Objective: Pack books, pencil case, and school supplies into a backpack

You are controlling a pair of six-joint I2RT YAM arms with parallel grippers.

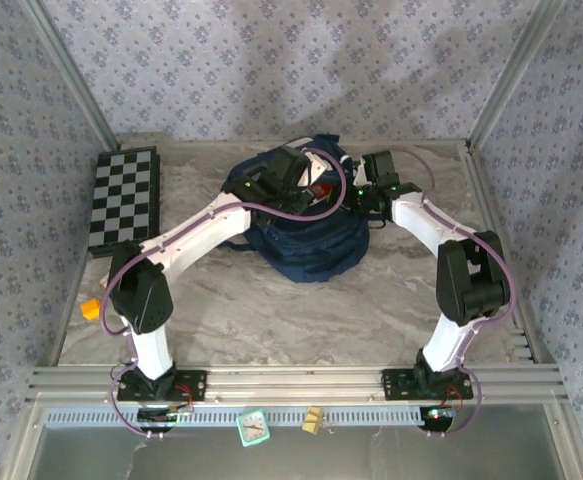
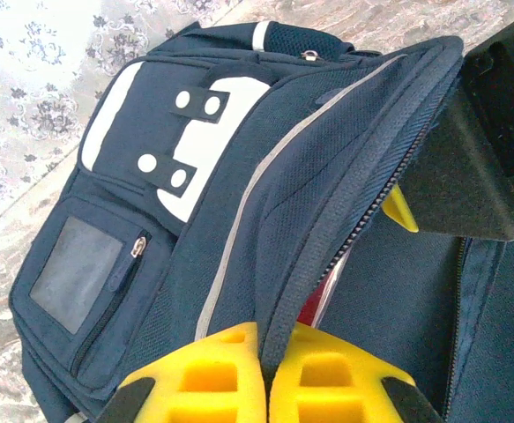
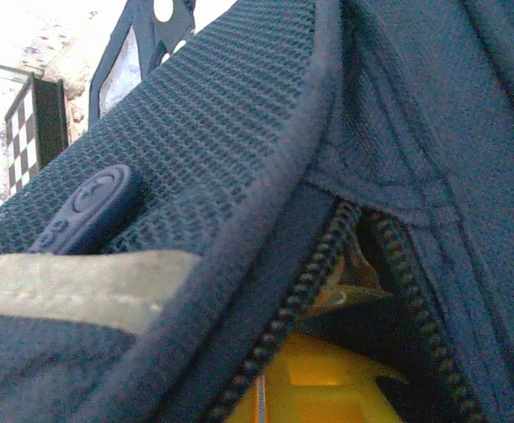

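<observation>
The left gripper (image 2: 265,374) has its yellow fingers pressed together on the zip edge of the navy backpack (image 2: 239,176), the right gripper (image 1: 359,200) sits at the same opening, its grip hidden by fabric and impossible to tell, and the backpack lies mid-table (image 1: 271,310).

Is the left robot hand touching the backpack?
Touching. The left wrist view shows the left gripper pinching the zipper edge of the backpack between its yellow fingers.
</observation>
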